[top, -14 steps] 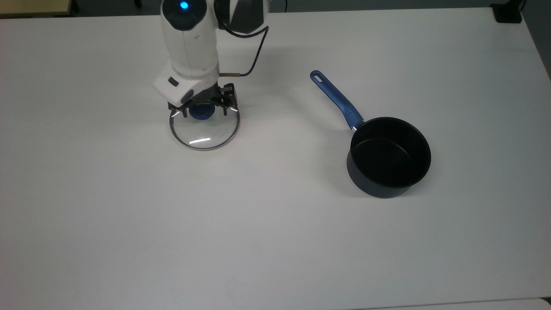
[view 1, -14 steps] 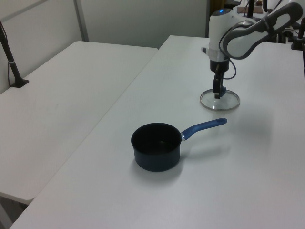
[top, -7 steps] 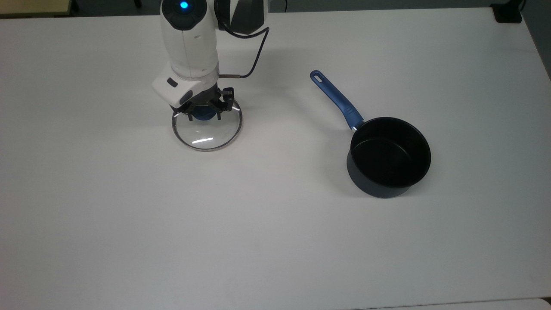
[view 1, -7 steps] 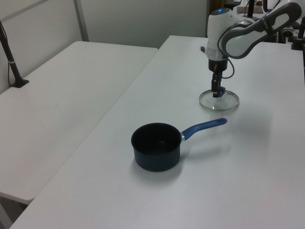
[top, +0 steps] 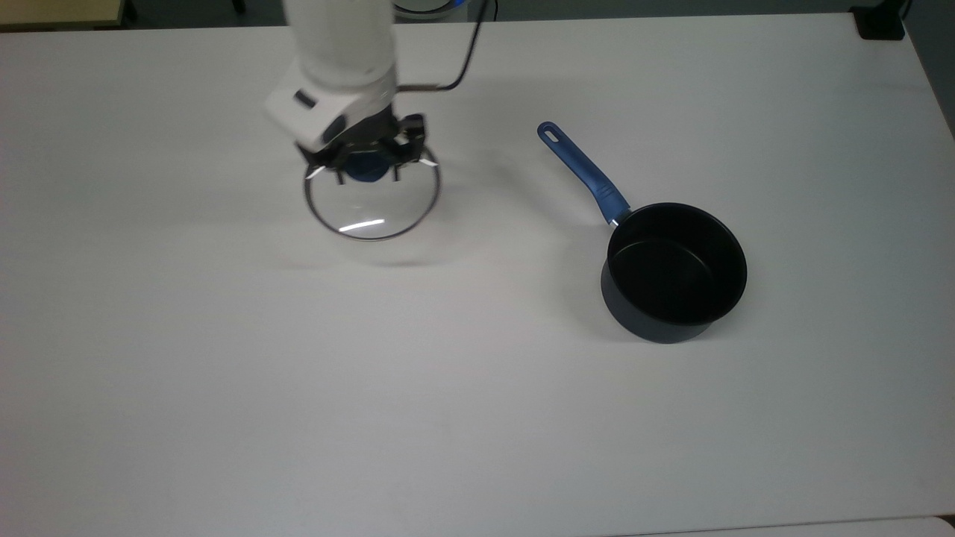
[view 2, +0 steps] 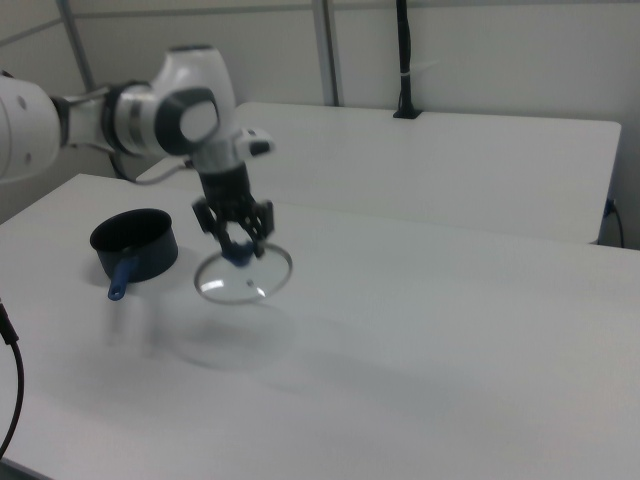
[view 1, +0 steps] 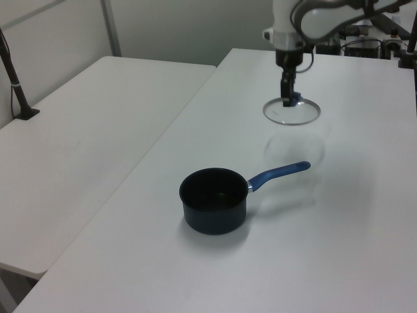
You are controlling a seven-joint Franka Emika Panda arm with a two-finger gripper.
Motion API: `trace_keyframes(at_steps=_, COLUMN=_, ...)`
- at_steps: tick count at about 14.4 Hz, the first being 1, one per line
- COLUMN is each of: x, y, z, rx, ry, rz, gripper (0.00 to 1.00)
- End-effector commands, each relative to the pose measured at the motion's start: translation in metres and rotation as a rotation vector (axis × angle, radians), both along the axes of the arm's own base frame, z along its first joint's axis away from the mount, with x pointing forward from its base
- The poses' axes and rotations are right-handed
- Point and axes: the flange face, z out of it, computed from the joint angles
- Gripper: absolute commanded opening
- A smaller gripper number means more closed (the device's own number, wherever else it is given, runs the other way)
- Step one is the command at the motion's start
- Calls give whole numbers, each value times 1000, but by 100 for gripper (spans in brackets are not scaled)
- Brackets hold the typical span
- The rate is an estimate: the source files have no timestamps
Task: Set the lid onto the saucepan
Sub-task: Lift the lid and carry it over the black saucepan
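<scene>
My gripper is shut on the blue knob of the clear glass lid. The lid hangs level in the air above the white table, and its faint shadow lies on the tabletop below. The dark blue-black saucepan stands upright and open on the table, far to the top view's right of the lid. Its long blue handle points toward the top view's upper left.
A black cable loops from the arm above the lid. A second white table stands beside this one at the left view's left. A black post is clamped to that table's far edge.
The gripper has risen with the lid, lifting it off the table and shifting it slightly toward the top view's right. The saucepan has not moved.
</scene>
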Motion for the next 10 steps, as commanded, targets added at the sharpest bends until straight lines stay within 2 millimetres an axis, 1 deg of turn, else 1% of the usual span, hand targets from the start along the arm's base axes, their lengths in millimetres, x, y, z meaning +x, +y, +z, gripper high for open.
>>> trace_keyframes(at_steps=1, x=13, y=69, z=64, rx=58, ry=-77, rz=-53, gripper=53)
trace_keyframes(at_steps=3, x=22, y=113, z=79, rx=79, ry=-119, rz=-92, gripper=53)
trace_keyframes(at_steps=4, x=29, y=153, z=85, rx=97, ry=-146, rz=-98, gripper=53)
trace_keyframes(at_steps=5, x=34, y=176, z=84, rx=110, ry=-160, rz=-111, gripper=53)
trace_keyframes(at_steps=6, x=38, y=200, z=80, rx=122, ry=-172, rz=-126, gripper=53)
trace_keyframes(at_steps=7, x=43, y=241, z=74, rx=145, ry=-209, rz=-132, gripper=53)
trace_keyframes(at_steps=8, x=47, y=271, z=64, rx=165, ry=-254, rz=-164, gripper=53)
trace_keyframes(at_steps=10, x=43, y=311, z=46, rx=185, ry=-284, rz=-154, gripper=53)
